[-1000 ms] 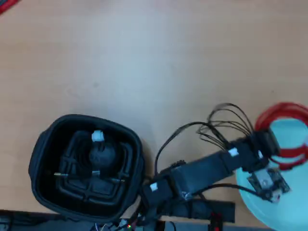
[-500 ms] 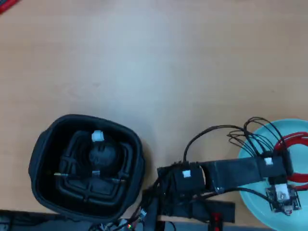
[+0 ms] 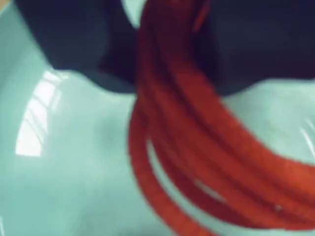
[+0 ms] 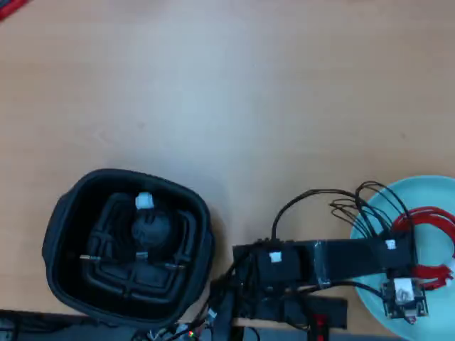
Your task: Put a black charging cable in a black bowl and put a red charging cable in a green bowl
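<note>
Red charging cable (image 4: 429, 241) hangs directly beneath the end effector (image 3: 167, 64), clamped between its dark jaws, its coil trailing down onto the green bowl (image 4: 434, 305) at the tabletop's (image 4: 227, 92) right edge.

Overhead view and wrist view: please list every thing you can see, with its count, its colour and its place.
black bowl: one, black, lower left of the overhead view.
black charging cable: one, black with a white tie, coiled inside the black bowl.
green bowl: one, pale teal-green, lower right corner.
red charging cable: one, red, over the green bowl, at the arm's tip.
table: one, light wood.
red object: one, top left corner, cut off by the edge.
arm: one, black, reaching over the green bowl.
gripper: dark, blurred, around the red charging cable.
</note>
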Controlling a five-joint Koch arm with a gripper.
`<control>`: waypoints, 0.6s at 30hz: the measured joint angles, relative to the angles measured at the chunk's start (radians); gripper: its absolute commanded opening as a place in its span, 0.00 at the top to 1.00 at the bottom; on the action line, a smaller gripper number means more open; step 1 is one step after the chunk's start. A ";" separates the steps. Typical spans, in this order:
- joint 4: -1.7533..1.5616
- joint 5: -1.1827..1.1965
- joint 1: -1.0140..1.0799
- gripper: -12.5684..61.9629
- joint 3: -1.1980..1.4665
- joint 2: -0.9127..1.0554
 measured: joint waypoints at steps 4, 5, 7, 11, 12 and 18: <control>-0.124 0.000 0.000 0.64 0.080 0.000; -0.166 0.000 0.000 0.61 0.101 0.000; -0.253 0.000 0.002 0.58 0.141 0.002; -0.305 0.002 0.002 0.58 0.160 0.012; -0.305 0.002 0.000 0.58 0.161 0.025; -0.321 0.000 -0.069 0.58 0.160 0.255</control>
